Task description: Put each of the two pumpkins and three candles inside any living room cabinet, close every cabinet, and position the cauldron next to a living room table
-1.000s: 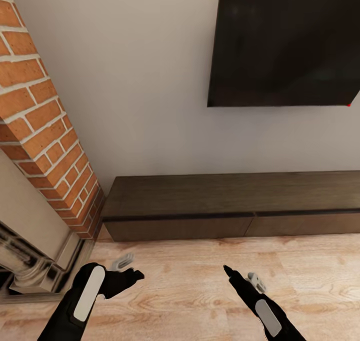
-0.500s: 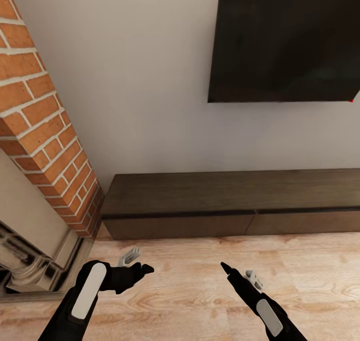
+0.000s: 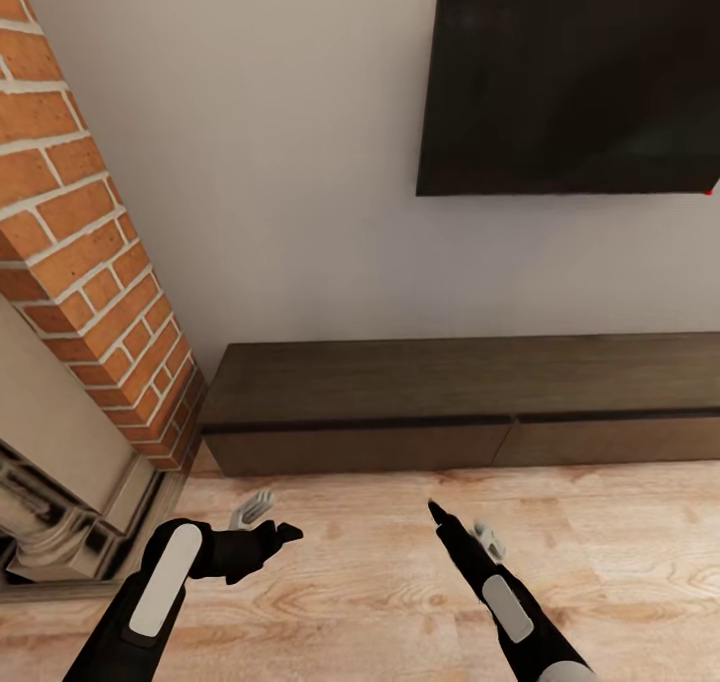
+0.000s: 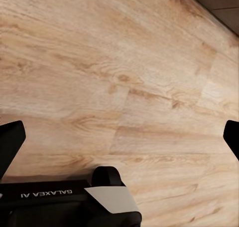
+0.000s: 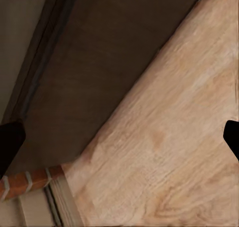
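head view, cabinet: you're parked facing the long dark-brown cabinet (image 3: 470, 402) against the white wall, under the black TV (image 3: 570, 77). Both drawer fronts you can see sit flush, so that stretch looks shut. Its right end runs out of the picture, so can't vouch for that part.

head view, surroundings: brick fireplace column (image 3: 80, 232) stands at the cabinet's left end, wood floor (image 3: 380, 602) in front of it.

head view, left gripper: your left gripper (image 3: 262, 527) hangs low over the floor, a bit short of the cabinet's left drawer, fingers spread and nothing between them.

head view, right gripper: your right gripper (image 3: 460, 524) hovers over the floor in front of the seam between the two drawers, also parted and carrying nothing.

left wrist view: just floor planks, with a dark sliver of the cabinet base in one corner. The two fingertips (image 4: 11, 142) sit at opposite edges, wide apart, nothing held.

right wrist view: looks along the cabinet front toward where it meets the floor, with a bit of brick at its far end. Fingertips (image 5: 10, 139) wide apart here too, empty.

progress: honestly can't say how far you've got. No pumpkins, candles, cauldron or coffee table in these pictures, and with the drawers closed you can't see what's inside.

my guess at what's left: both hands are free and you're right at the drawers, so either you open one next or you go fetch stuff.
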Motion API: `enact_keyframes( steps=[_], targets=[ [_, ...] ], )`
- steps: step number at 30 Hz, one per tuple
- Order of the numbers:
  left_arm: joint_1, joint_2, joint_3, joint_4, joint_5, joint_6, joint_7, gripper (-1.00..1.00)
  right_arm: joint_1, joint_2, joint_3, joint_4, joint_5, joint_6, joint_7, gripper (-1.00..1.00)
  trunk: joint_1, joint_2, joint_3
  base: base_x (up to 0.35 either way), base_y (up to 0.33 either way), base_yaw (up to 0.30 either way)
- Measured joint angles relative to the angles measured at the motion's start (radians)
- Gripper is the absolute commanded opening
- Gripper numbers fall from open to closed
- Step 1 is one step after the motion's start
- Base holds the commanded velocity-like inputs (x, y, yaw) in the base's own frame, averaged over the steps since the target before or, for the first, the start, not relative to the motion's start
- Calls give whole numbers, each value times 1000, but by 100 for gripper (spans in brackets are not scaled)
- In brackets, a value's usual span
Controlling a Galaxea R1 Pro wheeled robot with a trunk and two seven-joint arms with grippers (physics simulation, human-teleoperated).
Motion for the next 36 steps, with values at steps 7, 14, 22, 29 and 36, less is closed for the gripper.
enact_keyframes(
  steps=[7,14,22,29,36],
  targets=[
    [0,1,3,0,-1,0,0,100,-9,9,-27,45,-183,-76,4,100,27,-49,-22,0,0,0],
    [0,-2,-60,0,8,2,-1,100,-9,3,-28,46,-198,-71,253,100,54,-98,-44,0,0,0],
    [0,-1,-171,4,145,1,-1,100,-2,5,-36,41,-205,-73,301,100,84,-154,-69,0,0,0],
    [-1,1,-198,9,159,1,-1,100,2,6,-67,47,-317,-68,392,100,111,-203,-91,0,0,0],
    [-1,-3,-199,7,159,-1,-1,100,3,3,-69,49,-329,-67,407,100,138,-252,-113,0,0,0]
  ],
)
